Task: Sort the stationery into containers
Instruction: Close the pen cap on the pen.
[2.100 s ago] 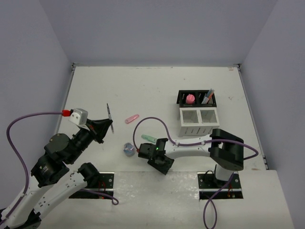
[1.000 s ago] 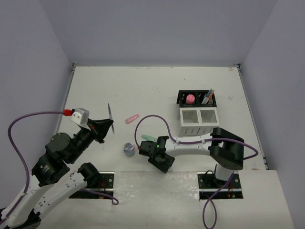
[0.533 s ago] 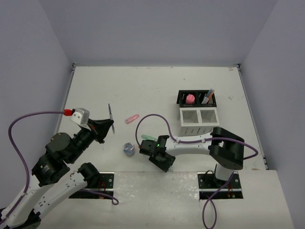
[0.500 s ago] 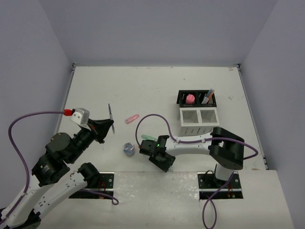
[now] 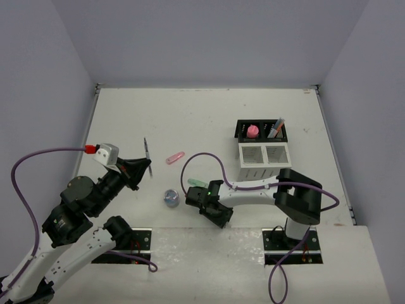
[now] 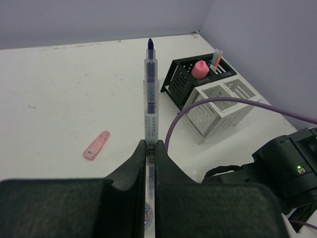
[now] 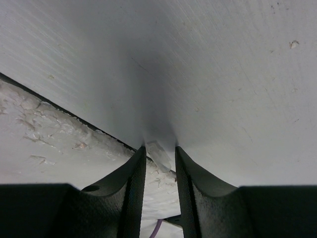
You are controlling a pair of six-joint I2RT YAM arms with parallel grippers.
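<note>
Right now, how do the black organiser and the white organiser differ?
The black organiser holds a pink piece and upright pens; the white organiser looks empty. The black organiser sits farther from the arms, the white organiser nearer, directly in front of it. Both have two compartments.

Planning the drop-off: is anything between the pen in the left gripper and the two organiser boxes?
Yes. The right arm's purple cable arches between the clear blue-tipped pen in the left gripper and the white slotted box; the black perforated box sits behind that.
</note>
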